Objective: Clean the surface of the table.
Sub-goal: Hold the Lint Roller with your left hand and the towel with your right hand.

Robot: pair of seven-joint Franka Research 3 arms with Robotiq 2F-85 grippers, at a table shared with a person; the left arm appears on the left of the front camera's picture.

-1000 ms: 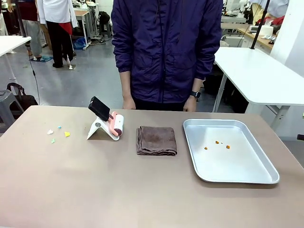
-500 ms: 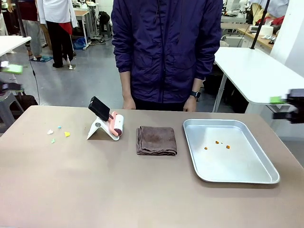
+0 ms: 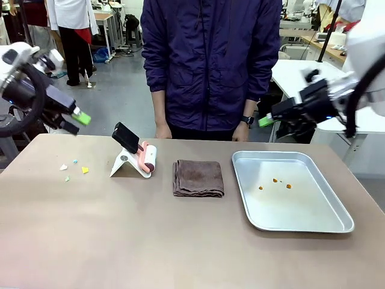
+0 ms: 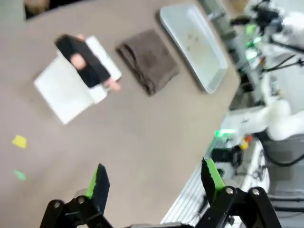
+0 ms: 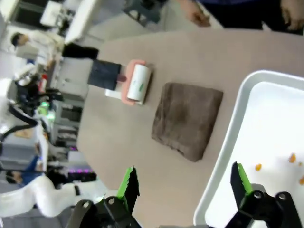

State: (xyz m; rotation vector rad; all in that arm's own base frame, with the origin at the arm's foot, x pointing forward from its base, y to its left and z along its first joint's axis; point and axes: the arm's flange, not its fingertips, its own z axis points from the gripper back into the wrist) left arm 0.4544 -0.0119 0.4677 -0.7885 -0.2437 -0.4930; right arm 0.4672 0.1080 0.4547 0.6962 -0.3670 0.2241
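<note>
We see the taupe tabletop (image 3: pixel 150 241) spread across the whole front view, from our near edge to the person (image 3: pixel 210 60) standing at its far side. Both arms hang in the air near its far corners.

The left pincer (image 3: pixel 76 123) hovers above the far left end, tilted down toward the surface. Its jaws are released and spread wide, with nothing between them. From its own wrist camera we see the two green pads far apart, with bare tabletop beyond them. The right pincer (image 3: pixel 271 124) hovers by the far edge, just past the silver tray (image 3: pixel 301 229), and points toward the middle. It too is released, with its jaws wide and nothing held.

Near the left end of the tabletop we find a few small paper scraps (image 3: pixel 85 170), yellow, white, green and blue, lying loosely together. To their right a black phone and a lint roller (image 3: pixel 148 159) with a pink handle lean on a folded white stand (image 3: pixel 122 164). A folded brown cloth (image 3: pixel 198 177) lies in the middle, just beside the roller but apart from it. The tray sits flat on the right side, with a narrow gap between it and the cloth. A few orange crumbs (image 3: pixel 275 180) lie near the tray's middle.

The person's hand with the wristwatch (image 3: pixel 240 131) hangs at the far edge. We cannot tell whether it touches the tabletop.
</note>
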